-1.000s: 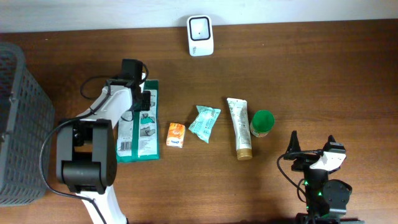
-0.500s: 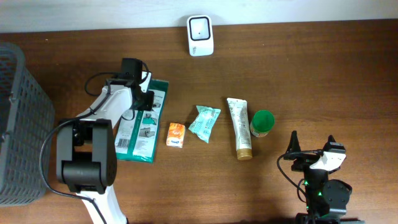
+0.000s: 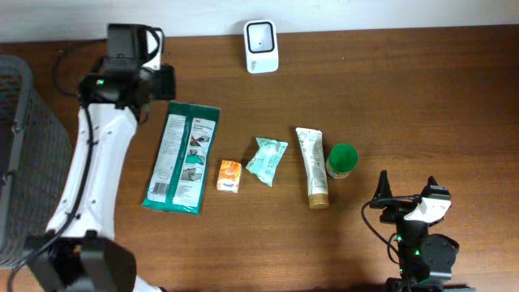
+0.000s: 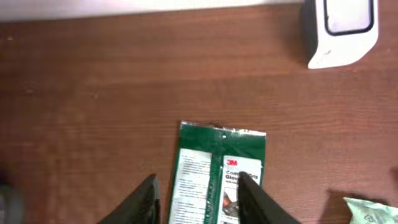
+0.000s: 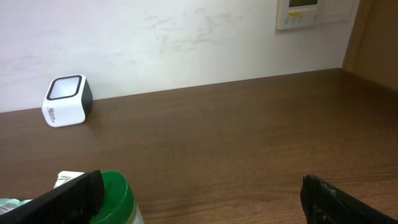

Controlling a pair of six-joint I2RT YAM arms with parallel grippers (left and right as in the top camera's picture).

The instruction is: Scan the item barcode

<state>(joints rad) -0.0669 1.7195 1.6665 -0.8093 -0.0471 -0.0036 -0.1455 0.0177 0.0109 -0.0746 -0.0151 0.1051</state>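
The item, a flat green and white glove package (image 3: 182, 158), lies slightly tilted on the table, free of any grip. In the left wrist view its top end (image 4: 221, 162) shows far below. My left gripper (image 3: 150, 81) hangs raised above the table behind the package's top end. Its fingers (image 4: 199, 180) are open with nothing between them. The white barcode scanner (image 3: 261, 46) stands at the back edge of the table, also seen as the scanner (image 4: 341, 31) and the scanner (image 5: 67, 101). My right gripper (image 3: 407, 182) rests open at the front right, its jaws (image 5: 202, 186) wide and empty.
A small orange packet (image 3: 229, 175), a teal pouch (image 3: 267, 160), a white tube (image 3: 311, 166) and a green-capped jar (image 3: 341, 160) lie in a row mid-table. A grey mesh basket (image 3: 24, 162) stands at the left edge. The jar's cap (image 5: 115, 196) sits by my right gripper's left finger.
My left gripper opened and let go of the green package, then rose and pulled back to the left rear. The package stayed on the table, turned slightly. The right arm has not moved.
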